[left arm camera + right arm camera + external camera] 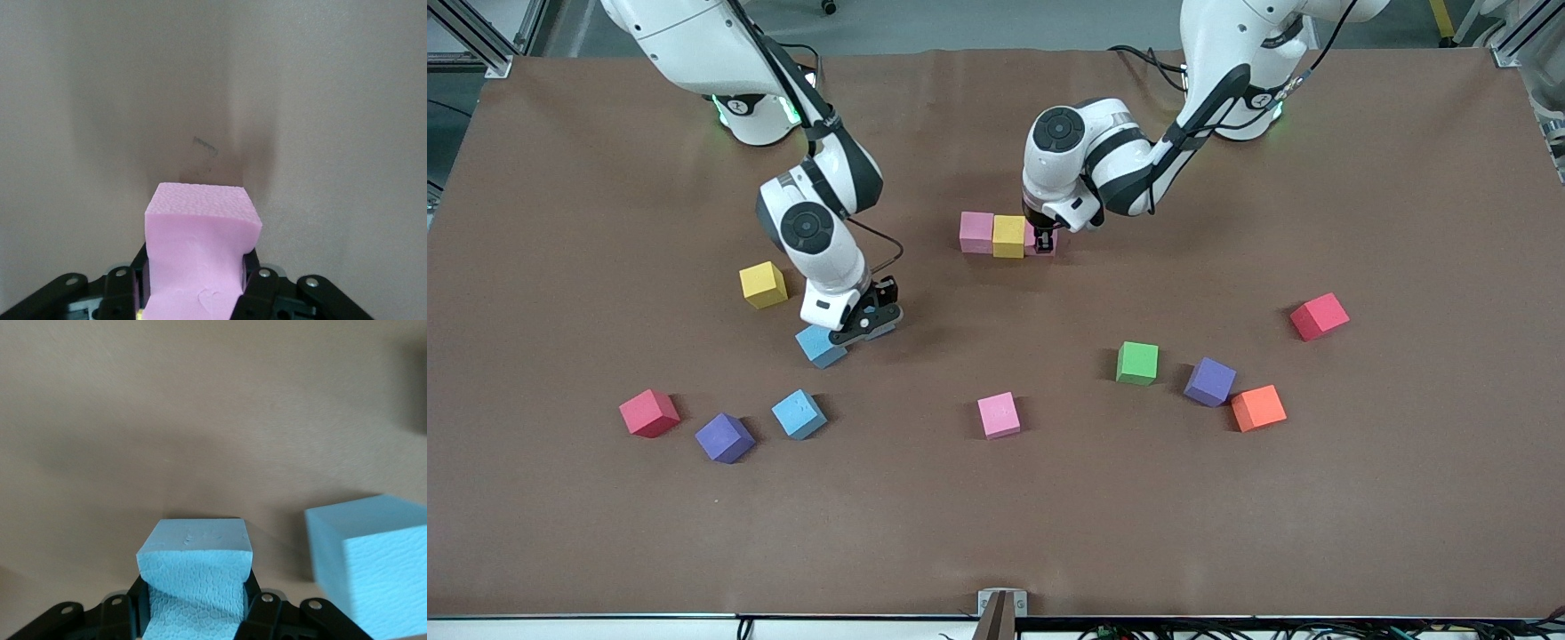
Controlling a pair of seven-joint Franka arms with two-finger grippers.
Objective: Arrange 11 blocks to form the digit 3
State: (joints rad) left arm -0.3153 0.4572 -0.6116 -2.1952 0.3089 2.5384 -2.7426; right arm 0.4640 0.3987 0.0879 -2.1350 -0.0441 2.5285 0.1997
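- Left gripper (1043, 240): low at the end of a short row of blocks, fingers clamped on a pink block (200, 250), squeezed in at its sides. From the front this block (1040, 242) is mostly hidden by the gripper.
- Row: pink block (976, 231), yellow block (1009, 236), then the gripped pink one, touching side by side, in the middle of the table toward the robots' bases.
- Right gripper (860, 326): low over the table, fingers closed on a light blue block (193, 587), dented by the grip. From the front that block is mostly covered by the gripper.
- Second light blue block (820, 345): just beside the right gripper; cut off at the frame edge in the right wrist view (373, 563).
- Loose yellow block (763, 284): near the right arm, toward the bases.
- Toward the right arm's end, nearer the camera: red cube (649, 413), purple block (725, 437), light blue block (799, 414).
- Lone pink block (999, 415): mid-table, open surface all round.
- Toward the left arm's end: green block (1137, 363), purple block (1210, 381) and orange block (1258, 408) almost touching, red cube (1320, 316) apart.
- Table (996, 533): brown matte sheet; broad bare strip along the camera edge.
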